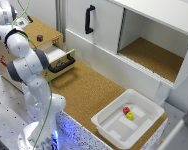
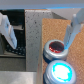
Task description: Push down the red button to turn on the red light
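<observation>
Glowing at the wrist view's near edge, a round blue-lit button [image 2: 59, 71] is seen, and just beyond it a round red button in a silver ring [image 2: 55, 48], unlit as far as can be told, is set on the brown cork surface [image 2: 60, 22]. Two pale fingers [image 2: 8, 30] of the gripper [image 2: 40, 27] are held spread apart, nothing gripped. From their midpoint the red button is placed at about five o'clock, close under the other finger, so a small shift before the downward press is judged necessary.

Cork-topped counter [image 1: 94, 92], white cabinet [image 1: 96, 22]
</observation>
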`<state>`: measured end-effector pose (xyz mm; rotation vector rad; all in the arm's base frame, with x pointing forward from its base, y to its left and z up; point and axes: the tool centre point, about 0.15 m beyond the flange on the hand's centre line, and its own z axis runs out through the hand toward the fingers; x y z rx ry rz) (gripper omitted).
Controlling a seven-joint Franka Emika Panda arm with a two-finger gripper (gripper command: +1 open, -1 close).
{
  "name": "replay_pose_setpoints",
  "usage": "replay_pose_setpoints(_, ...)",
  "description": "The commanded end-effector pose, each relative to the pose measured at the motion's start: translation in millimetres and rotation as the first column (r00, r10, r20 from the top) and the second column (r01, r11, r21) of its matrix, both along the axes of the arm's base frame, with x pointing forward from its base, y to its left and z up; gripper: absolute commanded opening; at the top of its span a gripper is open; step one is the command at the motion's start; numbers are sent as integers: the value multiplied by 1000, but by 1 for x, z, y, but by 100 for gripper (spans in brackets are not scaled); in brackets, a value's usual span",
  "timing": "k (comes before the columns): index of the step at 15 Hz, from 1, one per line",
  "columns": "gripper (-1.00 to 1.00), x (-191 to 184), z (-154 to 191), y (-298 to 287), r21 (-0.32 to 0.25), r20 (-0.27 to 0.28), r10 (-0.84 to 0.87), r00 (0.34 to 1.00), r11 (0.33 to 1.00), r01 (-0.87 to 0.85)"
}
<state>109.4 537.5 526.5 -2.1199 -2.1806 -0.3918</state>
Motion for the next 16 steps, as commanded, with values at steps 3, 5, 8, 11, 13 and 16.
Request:
replay_pose_setpoints(3,-100,11,16,79,-287,31,-50,998,956,57)
replay_pose_setpoints(5,-100,12,9,87,-288,14,-49,999,956,51)
replay_pose_setpoints(8,-100,15,-1,101,-291,5,-42,999,956,41)
replay_pose_setpoints(11,-100,21,-7,105,-305,16,-52,999,951,54)
replay_pose_setpoints(13,-100,24,-9,105,-317,25,-61,998,946,66)
replay_pose_setpoints(16,-100,24,-12,106,-326,31,-72,997,942,78)
